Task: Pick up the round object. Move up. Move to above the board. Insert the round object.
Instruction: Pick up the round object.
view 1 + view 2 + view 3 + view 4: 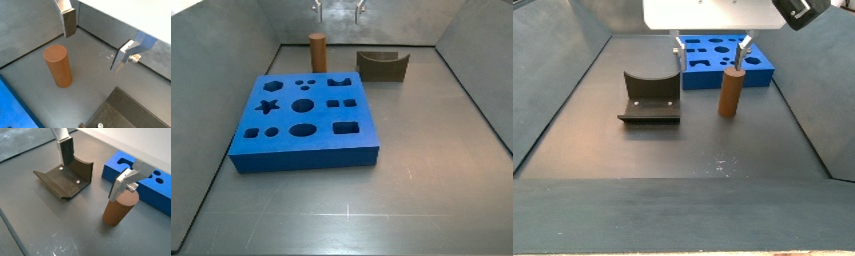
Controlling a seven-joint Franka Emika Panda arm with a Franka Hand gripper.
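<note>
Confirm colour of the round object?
Orange-brown, wood-like; the round object shows best in a wrist view, standing upright below the open tool.

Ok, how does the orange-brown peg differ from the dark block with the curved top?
The peg is a slim orange-brown cylinder standing upright; the dark block is low, wide and olive-black. The peg's top is flat; the block's is scooped. The open gripper hangs nearer the peg. Both rest on the grey floor, untouched.

Grey floor (425,150) enclosed by grey walls (225,40); dim, even light.
</note>
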